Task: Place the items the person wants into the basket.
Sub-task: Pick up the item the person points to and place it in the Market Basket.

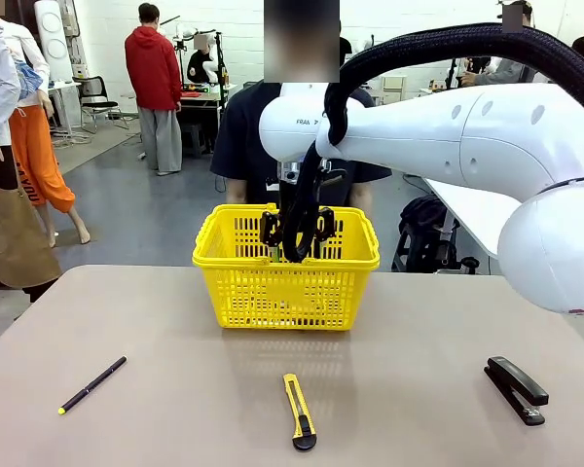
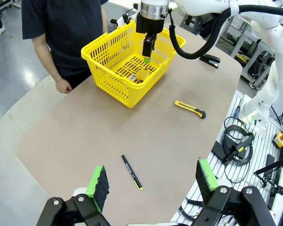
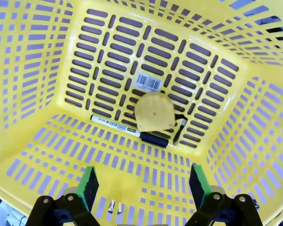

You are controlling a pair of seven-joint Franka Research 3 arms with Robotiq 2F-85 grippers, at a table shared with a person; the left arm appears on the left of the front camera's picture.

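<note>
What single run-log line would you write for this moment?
right fingers: open over basket | in basket: marker, tape measure | on table: knife, pen, stapler | left fingers: open, empty

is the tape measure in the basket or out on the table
In: the tape measure lies on the basket floor, next to the marker.

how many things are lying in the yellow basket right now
2. A round yellow tape measure lies near the middle of the basket floor, and a white marker with black cap lies right beside it. Nothing else shows on the floor.
</note>
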